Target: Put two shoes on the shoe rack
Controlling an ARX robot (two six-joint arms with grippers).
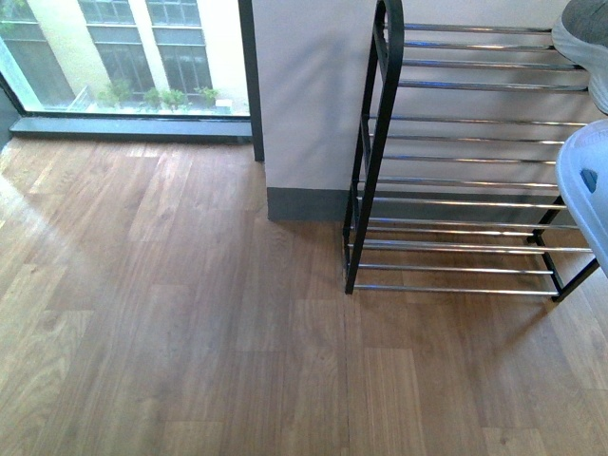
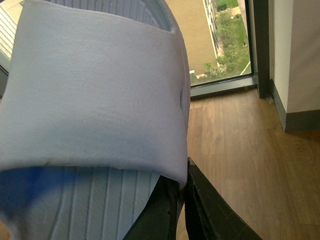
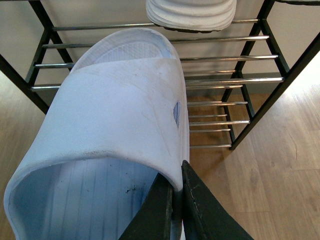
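In the left wrist view a pale blue-white slide sandal (image 2: 95, 95) fills most of the picture, and my left gripper (image 2: 181, 172) is shut on the edge of its strap. My right gripper (image 3: 176, 172) is shut the same way on the strap edge of a second slide sandal (image 3: 120, 115), held in front of the shoe rack (image 3: 225, 80). The front view shows the black-framed rack (image 1: 380, 123) with chrome rod shelves at the right. A grey sneaker (image 1: 581, 38) rests on its upper tier, and a slide sandal (image 1: 587, 180) enters at the right edge.
A white sneaker sole (image 3: 192, 12) sits on the rack's upper rods just beyond the held sandal. A grey wall with dark skirting (image 1: 304, 204) stands behind the rack. A floor-to-ceiling window (image 1: 123, 57) is at the far left, above wooden floor (image 1: 190, 332).
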